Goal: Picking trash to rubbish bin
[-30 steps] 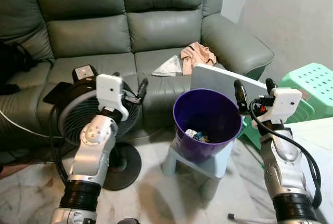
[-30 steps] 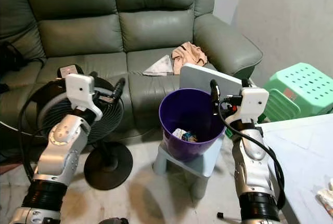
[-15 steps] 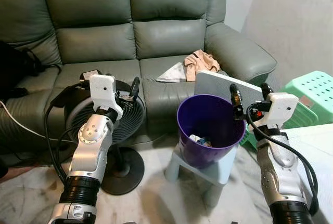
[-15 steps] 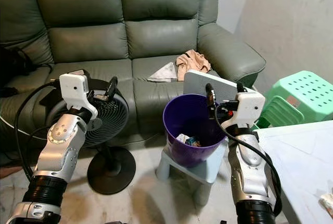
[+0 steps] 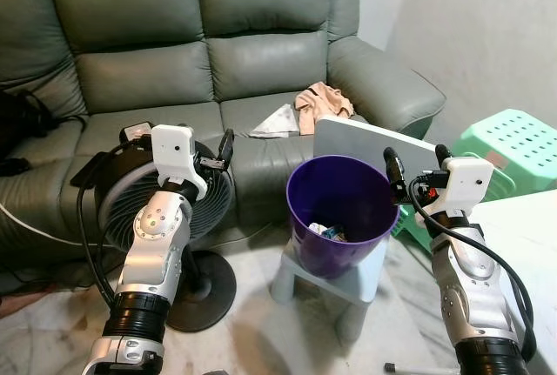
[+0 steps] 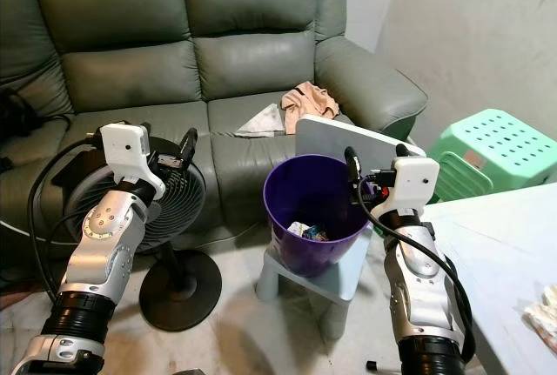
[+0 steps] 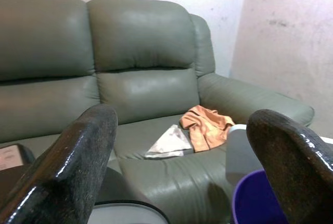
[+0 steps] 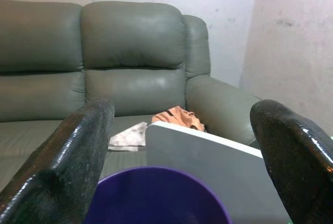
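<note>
One purple bin (image 5: 341, 208) is sitting on one small stool (image 5: 335, 281), with trash (image 5: 326, 231) inside. Two arms are reaching forward, left gripper (image 5: 205, 150) and right gripper (image 5: 416, 169) jaws both open, holding nothing.

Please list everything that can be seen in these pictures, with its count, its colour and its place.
Sofa: one, grey-green, along the back wall.
Cloth: one, peach-orange, crumpled on the sofa seat near the armrest.
Paper: one, whitish, on the seat beside the cloth.
Rubbish bin: one, purple, on a small stool, with some trash at its bottom.
Small stool: one, pale blue-grey, on the floor before the sofa.
Board: one, light grey, leaning behind the bin.
Plastic stool: one, green, on the right by the wall.
Fan: one, black, standing on the floor at left.
Left gripper: black fingers, open, raised above the fan.
Right gripper: black fingers, open, at the bin's right rim.
</note>
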`<state>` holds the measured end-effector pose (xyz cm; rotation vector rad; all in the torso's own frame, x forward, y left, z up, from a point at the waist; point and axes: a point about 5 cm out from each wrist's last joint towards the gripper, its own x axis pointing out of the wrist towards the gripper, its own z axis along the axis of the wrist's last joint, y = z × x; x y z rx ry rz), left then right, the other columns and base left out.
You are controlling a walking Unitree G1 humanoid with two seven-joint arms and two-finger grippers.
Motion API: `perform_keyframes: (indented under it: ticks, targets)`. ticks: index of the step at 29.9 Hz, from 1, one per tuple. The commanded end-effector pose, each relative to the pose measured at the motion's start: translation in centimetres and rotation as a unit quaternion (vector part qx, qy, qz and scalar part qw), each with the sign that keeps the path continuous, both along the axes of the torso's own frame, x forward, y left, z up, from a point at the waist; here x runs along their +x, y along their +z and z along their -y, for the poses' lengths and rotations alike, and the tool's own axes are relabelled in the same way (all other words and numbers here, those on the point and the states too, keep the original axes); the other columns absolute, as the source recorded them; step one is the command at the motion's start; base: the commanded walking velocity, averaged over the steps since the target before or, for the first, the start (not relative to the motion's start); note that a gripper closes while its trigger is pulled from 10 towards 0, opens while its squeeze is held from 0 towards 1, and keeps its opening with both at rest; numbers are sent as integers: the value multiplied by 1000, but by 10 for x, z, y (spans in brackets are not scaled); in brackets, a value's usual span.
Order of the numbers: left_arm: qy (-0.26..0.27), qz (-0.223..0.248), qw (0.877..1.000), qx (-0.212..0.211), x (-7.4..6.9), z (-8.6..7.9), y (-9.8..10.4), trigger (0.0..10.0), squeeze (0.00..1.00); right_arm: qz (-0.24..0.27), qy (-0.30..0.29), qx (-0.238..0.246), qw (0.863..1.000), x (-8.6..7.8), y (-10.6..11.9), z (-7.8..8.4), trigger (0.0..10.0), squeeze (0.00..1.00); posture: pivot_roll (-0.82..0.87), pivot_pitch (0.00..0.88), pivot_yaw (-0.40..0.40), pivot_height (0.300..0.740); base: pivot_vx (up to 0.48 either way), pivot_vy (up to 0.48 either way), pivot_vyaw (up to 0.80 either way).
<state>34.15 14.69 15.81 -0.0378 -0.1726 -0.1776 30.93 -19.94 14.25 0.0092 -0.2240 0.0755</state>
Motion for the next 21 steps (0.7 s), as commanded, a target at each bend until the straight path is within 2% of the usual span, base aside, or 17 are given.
perform_keyframes:
  ticks: [1, 5, 13, 21]
  targets:
    - [-2, 7, 1000, 4, 1, 1, 3, 10000, 0, 4, -1, -2, 1000, 0, 3, 1, 10000, 0, 85, 0, -11, 740, 0, 0, -763]
    - [-11, -3, 1000, -5, 2, 3, 1, 10000, 0, 0, -1, -3, 1000, -1, 2, 0, 10000, 0, 85, 0, -9, 740, 0, 0, -767]
    - [-11, -3, 1000, -4, 2, 4, 1, 10000, 0, -4, -2, -1, 1000, -2, 0, -1, 10000, 0, 80, 0, -7, 740, 0, 479, -764]
    - [-4, -8, 1000, -14, 2, 5, 0, 10000, 0, -8, -2, -4, 1000, -3, 0, 0, 10000, 0, 78, 0, -11, 740, 0, 0, -763]
